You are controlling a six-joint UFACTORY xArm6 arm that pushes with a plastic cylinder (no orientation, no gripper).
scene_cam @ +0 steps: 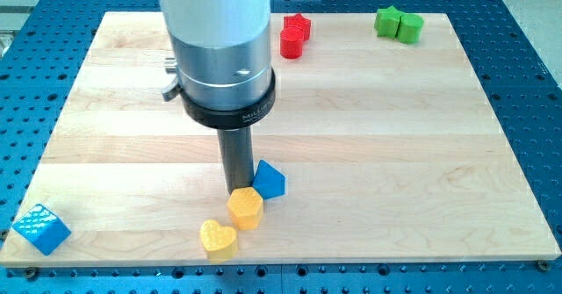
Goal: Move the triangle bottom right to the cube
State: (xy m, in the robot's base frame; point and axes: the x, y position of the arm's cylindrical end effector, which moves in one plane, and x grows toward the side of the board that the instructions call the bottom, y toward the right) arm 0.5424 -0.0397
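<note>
The triangle (270, 179) sits near the board's (395, 136) bottom edge, with a hexagonal block (245, 208) touching its lower left and a heart (218, 238) beyond that. The cube (40, 228) occupies the bottom left corner. Two pairs of touching blocks (295, 35) (398, 23) line the top edge.

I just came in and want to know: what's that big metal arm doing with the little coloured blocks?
It's pushing blocks around a wooden board. My tip sits just left of the blue triangle, with the yellow hexagon right below it and a yellow heart beyond. The blue cube waits far off at the bottom left corner. Red blocks and green blocks sit along the top.
</note>
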